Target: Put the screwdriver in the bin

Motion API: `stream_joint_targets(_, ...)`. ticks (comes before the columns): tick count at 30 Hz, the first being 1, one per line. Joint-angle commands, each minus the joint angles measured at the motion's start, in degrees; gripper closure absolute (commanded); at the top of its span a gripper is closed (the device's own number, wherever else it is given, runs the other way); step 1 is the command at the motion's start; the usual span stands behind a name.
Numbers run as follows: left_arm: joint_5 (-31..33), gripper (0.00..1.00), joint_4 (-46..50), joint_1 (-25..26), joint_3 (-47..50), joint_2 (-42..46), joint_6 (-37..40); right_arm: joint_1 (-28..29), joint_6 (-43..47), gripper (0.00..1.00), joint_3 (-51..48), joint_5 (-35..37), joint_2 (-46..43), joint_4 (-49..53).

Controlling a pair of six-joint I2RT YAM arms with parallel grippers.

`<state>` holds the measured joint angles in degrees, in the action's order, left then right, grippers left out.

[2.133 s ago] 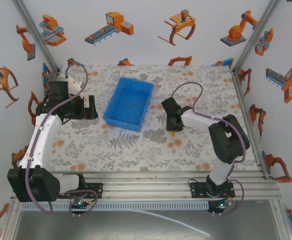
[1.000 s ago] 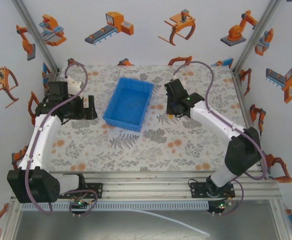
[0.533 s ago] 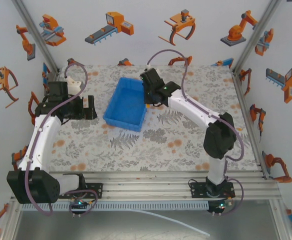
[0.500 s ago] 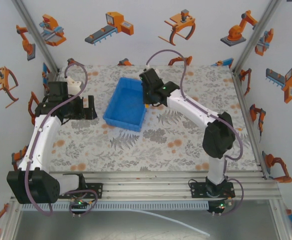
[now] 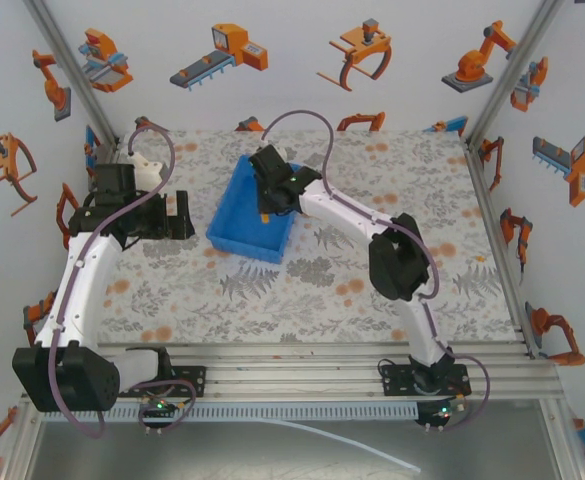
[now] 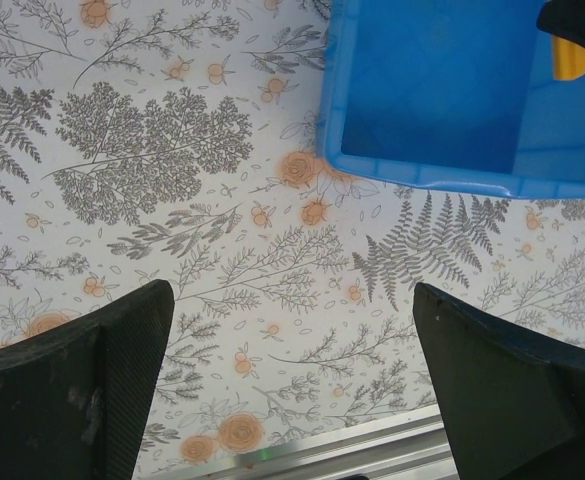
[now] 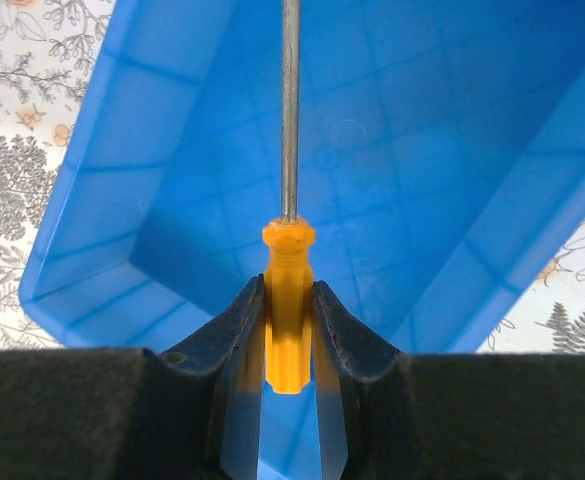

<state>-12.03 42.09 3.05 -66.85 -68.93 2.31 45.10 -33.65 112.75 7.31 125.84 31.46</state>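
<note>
I see the right gripper (image 5: pixel 269 192) reaching out over the bin (image 5: pixel 234 232), which sits on the flower-printed table cover (image 5: pixel 302 285) toward the far side. Only the screwdriver it holds lies between the gripper and the blue floor below it. The left gripper (image 5: pixel 178 216) hangs just left of the bin, apart from it. Its 2 fingers (image 6: pixel 92 380) are spread wide with only the table cover between them, and a strip of metal rail (image 6: pixel 372 455) shows at the near edge.

From the right wrist, the gripper's (image 7: pixel 288 290) 2 fingers are clamped on the orange-yellow handle of the screwdriver (image 7: pixel 289 300). Its long axis runs straight out from the fingers, with the thin shaft pointing away across the inside of the bin (image 7: pixel 412 190) and the tip cut off at the picture's edge. I cannot tell whether the tool touches the floor of the bin.

In the left wrist view the handle (image 6: pixel 570 58) shows as a yellow patch over the bin's (image 6: pixel 442 175) right part.
</note>
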Motion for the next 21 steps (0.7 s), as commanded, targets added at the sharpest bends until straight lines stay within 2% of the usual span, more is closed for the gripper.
stream_joint_targets(1, -0.65, 0.03, 0.94, 0.36, -0.96, 1.43, 0.42, 0.25, -2.17, 0.82, 2.76, -0.59, 1.77, -2.00)
stream_joint_targets(21, -0.34, 0.03, 0.29, 0.38, 0.10, 2.22, 0.58, 0.16, -4.05, 0.80, 12.80, -2.55, 16.46, 0.26)
